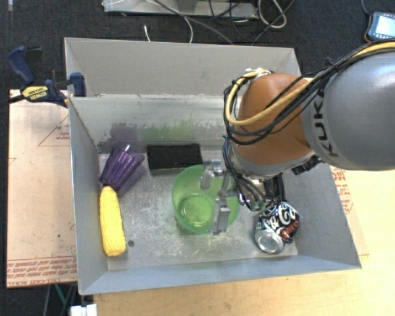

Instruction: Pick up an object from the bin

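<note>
Pick, early stage | I read the claw [218, 196] as spread, low over the right rim of the green cup [192, 210] mid-bin [151, 259] | crushed can [274, 226] just beside | nothing pinched yet | left: close, lift out.

Bin [85, 176] holds 5 things — corn [112, 221], purple cup [122, 166], black block [174, 157], green cup [192, 210], can [275, 226].
</note>
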`<state>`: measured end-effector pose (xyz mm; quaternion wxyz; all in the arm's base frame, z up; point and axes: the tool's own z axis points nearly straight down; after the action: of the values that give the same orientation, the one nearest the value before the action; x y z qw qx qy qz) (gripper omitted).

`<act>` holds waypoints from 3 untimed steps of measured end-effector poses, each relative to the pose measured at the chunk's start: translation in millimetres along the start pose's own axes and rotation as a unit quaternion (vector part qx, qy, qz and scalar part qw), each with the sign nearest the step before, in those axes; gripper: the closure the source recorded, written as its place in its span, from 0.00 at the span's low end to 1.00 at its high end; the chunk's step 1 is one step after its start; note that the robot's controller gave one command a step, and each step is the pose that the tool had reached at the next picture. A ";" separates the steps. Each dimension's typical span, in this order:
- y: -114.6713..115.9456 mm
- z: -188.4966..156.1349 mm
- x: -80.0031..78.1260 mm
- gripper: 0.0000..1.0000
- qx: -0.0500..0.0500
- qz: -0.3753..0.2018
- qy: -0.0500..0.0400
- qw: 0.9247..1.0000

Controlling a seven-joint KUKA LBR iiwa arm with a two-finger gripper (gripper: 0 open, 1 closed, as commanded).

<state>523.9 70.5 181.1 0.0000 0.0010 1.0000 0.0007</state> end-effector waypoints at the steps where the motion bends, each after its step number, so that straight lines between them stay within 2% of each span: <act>1: 0.0 0.0 0.0 0.00 0.000 0.000 0.000 1.000; 2: 58.8 51.9 -1.0 0.00 -0.001 -0.200 -0.001 0.980; 3: -3.6 74.0 18.7 1.00 0.000 -0.230 -0.001 0.973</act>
<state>505.2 67.0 107.1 0.0008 -0.2286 0.9735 0.0009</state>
